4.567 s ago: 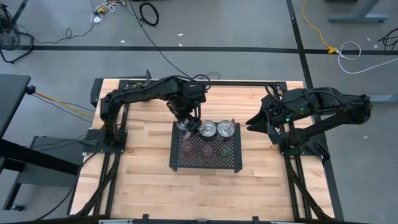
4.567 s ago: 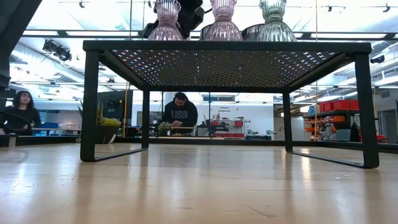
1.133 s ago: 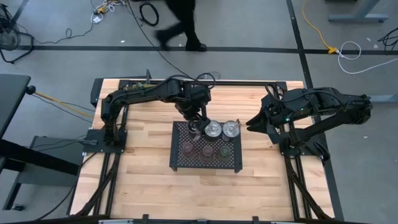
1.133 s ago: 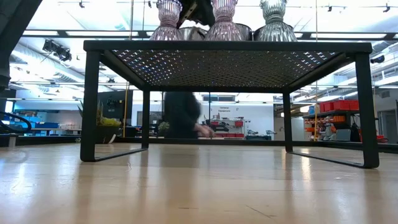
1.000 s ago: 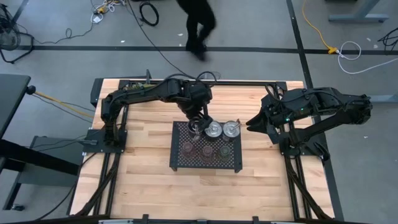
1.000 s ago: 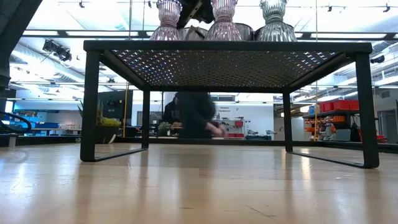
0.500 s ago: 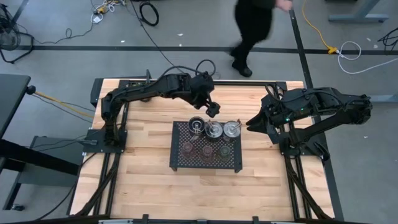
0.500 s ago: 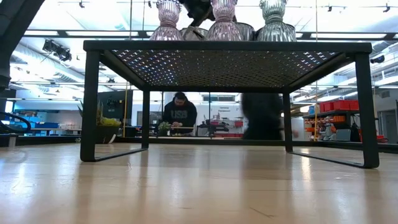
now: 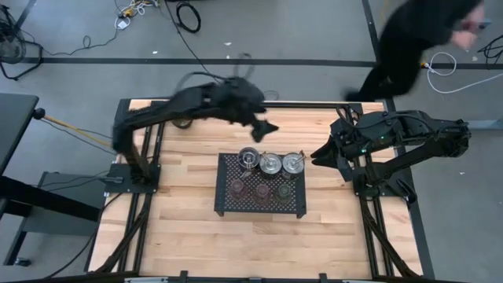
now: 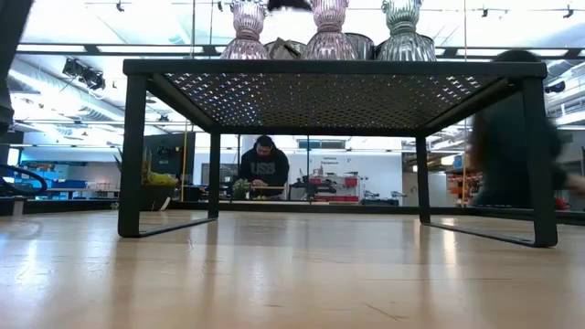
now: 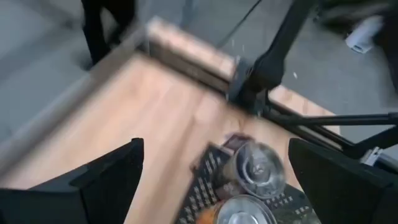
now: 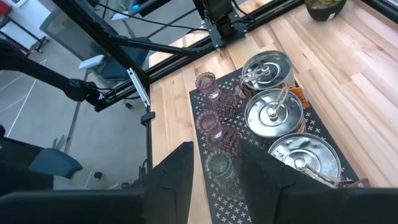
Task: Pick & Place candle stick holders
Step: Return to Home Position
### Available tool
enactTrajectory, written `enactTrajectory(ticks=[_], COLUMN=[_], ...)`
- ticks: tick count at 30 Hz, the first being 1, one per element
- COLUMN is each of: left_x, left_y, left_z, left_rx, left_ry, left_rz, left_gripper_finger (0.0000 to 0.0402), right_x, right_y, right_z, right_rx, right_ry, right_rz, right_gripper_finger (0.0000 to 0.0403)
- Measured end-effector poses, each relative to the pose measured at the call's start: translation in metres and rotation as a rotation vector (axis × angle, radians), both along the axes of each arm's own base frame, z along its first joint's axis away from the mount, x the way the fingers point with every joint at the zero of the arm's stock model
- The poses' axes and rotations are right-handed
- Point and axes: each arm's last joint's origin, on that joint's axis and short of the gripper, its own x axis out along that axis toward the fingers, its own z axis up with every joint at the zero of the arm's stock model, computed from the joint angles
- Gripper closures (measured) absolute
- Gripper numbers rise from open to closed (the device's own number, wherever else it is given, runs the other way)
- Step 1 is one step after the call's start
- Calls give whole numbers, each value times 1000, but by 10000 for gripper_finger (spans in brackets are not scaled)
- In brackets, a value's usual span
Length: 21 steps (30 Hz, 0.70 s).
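Six holders: we counted all of them on the black mesh tray (image 9: pixel 259 207), which stood on legs near the middle of the table (image 9: pixel 181 236).
Silver holders (image 9: pixel 270 163): three sat in a row along the tray's far edge, close beside one another.
Glass holders (image 9: pixel 260 189): three stood upright in a row along the near side, two reddish-brown and an olive-green one (image 9: pixel 282 189) at the right end.
Left gripper (image 9: pixel 264 128): we saw it blurred, raised over bare wood just beyond the tray's far edge. Its fingers (image 11: pixel 109 180) were spread wide with nothing between them.
Right gripper (image 9: pixel 316 154): it hung just off the tray's far right corner, not touching it. Its fingers (image 12: pixel 177 177) stood a little apart and held nothing.
People: we made out a blurred figure (image 9: pixel 413 35) on the floor beyond the table's far right corner, and a second person (image 10: pixel 264 164) far back in the room.
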Motion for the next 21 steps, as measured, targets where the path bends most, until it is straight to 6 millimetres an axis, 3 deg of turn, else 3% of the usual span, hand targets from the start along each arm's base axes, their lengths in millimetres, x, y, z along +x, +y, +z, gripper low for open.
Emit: enactTrajectory(ticks=[9, 12, 16, 21], left_x=[-106, -142, -172, -200], left_y=[-59, -73, -80, -77], left_z=[105, 127, 122, 68], left_rx=[444, 542, 563, 541], left_ry=[-355, -466, -540, -680], left_rz=[-196, -255, -286, -178], left_gripper_finger=[3, 3, 3, 3], right_x=[2, 3, 4, 5], right_y=[0, 1, 1, 1], right_z=[3, 5, 8, 11], right_rx=[6, 11, 17, 21], right_ry=[-37, -61, -94, -120], right_rz=[0, 0, 0, 0], right_gripper_finger=[279, 279, 279, 279])
